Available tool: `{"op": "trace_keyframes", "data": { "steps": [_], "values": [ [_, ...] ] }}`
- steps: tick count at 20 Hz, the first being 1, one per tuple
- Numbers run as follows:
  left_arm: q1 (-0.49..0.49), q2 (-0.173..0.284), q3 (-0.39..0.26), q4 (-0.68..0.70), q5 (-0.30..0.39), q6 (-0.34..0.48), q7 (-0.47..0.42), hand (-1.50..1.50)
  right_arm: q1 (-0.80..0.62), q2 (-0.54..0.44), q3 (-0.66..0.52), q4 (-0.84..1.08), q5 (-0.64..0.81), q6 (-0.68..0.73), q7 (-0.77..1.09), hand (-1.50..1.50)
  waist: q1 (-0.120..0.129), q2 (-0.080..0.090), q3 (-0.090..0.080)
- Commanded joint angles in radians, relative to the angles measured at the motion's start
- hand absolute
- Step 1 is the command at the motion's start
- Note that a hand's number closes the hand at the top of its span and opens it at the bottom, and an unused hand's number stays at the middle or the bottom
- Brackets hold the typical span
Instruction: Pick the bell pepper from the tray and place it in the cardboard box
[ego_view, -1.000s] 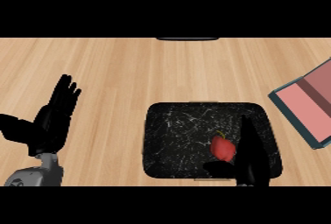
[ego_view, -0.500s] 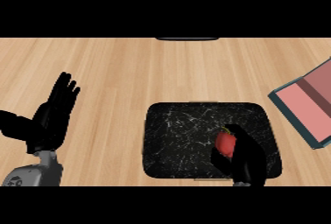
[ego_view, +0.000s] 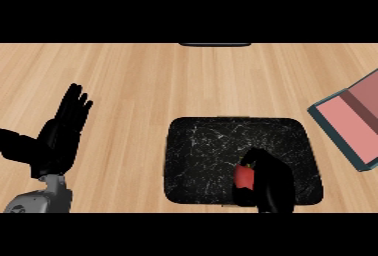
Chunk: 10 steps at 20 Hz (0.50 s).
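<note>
Wooden counter (ego_view: 162, 80) fills your view. Bell pepper (ego_view: 243, 178), red, sits in black tray (ego_view: 207, 150), lower right part, long axis roughly up-down in view. Your right hand (ego_view: 272, 182) curled round it, more closed than half second ago. Cardboard box (ego_view: 353, 122) at right edge, well apart. Left hand (ego_view: 59, 132) rests open, unmoved.

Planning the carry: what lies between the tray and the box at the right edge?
Head view: only bare wooden counter separates the black tray from the box. The right robot hand is curled on the red bell pepper in the tray.
</note>
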Motion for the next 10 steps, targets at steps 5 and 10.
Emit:
{"op": "trace_keyframes", "data": {
  "steps": [5,10],
  "values": [
    [-0.022,-0.021,-0.031,0.023,-0.016,-0.001,-0.018,0.0,-0.053,-0.16,0.329,-0.012,-0.063,0.209,-0.397,1.5,0.016,0.003,0.0],
    [-0.009,-0.002,0.009,0.054,-0.011,-0.006,-0.036,0.0,-0.042,-0.27,0.336,-0.26,-0.037,0.236,-0.459,1.5,-0.012,-0.001,0.0]
  ]
}}
